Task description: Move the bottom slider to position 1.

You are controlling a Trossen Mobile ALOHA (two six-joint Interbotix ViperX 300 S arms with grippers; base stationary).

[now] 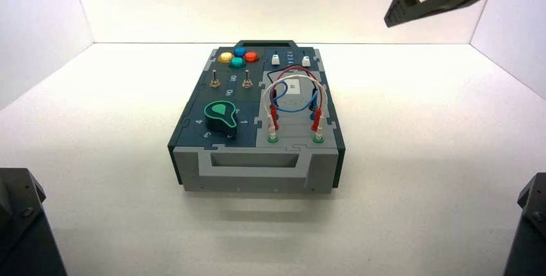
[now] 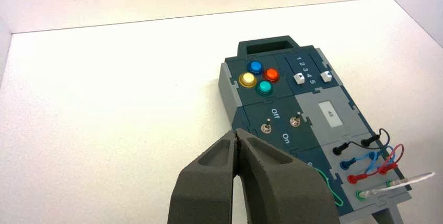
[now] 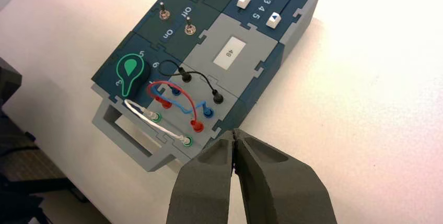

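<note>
Slider (image 3: 244,1) seems nowhere near 1, so you've got the whole move left; left gripper (image 2: 236,131) and right gripper (image 3: 234,131), tips pressed together, flank the box (image 3: 254,41).

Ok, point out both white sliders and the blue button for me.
Left white slider (image 3: 243,1): right wrist view, knob's face.
Right white slider (image 3: 273,20): right wrist view, knob's face.
Blue button (image 2: 256,66): left wrist view, domed cap.
</note>
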